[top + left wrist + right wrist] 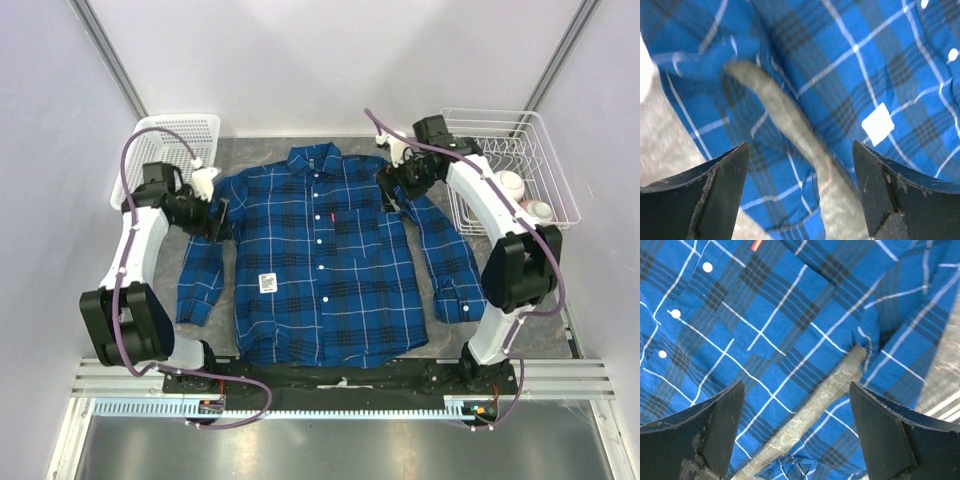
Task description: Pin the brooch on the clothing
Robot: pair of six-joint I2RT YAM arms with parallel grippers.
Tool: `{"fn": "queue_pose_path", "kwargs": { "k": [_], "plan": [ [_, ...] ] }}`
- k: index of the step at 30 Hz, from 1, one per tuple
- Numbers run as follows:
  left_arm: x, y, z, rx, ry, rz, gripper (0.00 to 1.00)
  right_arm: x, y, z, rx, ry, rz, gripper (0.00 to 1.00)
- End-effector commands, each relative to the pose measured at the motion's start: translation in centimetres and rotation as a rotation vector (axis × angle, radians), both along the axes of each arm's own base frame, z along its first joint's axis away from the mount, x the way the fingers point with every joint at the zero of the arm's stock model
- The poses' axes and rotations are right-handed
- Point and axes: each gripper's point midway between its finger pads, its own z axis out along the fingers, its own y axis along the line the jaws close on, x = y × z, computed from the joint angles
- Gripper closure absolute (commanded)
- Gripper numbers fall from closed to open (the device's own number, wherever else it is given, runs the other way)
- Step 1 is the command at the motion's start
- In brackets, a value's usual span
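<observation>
The clothing, a blue plaid shirt, lies flat and face up on the table with its collar at the far side. Its white square tag sits low on the front. My left gripper hovers open over the shirt's right armpit, nothing between its fingers. In the left wrist view the left gripper frames a strip of grey table, with the tag to the right. My right gripper stands open over the left armpit. In the right wrist view the right gripper is empty above the plaid. The brooch is out of view.
A white plastic basket stands at the back left. A white wire rack holding cups stands at the back right. Grey table shows in the gap between each sleeve and the shirt body.
</observation>
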Motion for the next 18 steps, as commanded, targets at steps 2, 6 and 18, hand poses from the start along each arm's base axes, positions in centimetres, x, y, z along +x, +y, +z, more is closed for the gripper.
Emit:
{"fn": "queue_pose_path", "kwargs": {
  "k": [2, 6, 18],
  "plan": [
    [-4.9, 4.0, -1.3, 0.044, 0.065, -0.002, 0.18, -0.4, 3.6, -2.9, 0.03, 0.069, 0.137, 0.09],
    [-6.9, 6.9, -5.1, 0.133, 0.139, 0.028, 0.29, -0.2, 4.7, -4.9, 0.049, 0.119, 0.153, 0.13],
    [-8.7, 11.0, -14.5, 0.334, 0.258, 0.089, 0.62, -1.0, 6.3, -9.2, 0.081, 0.249, 0.153, 0.28]
  ]
}}
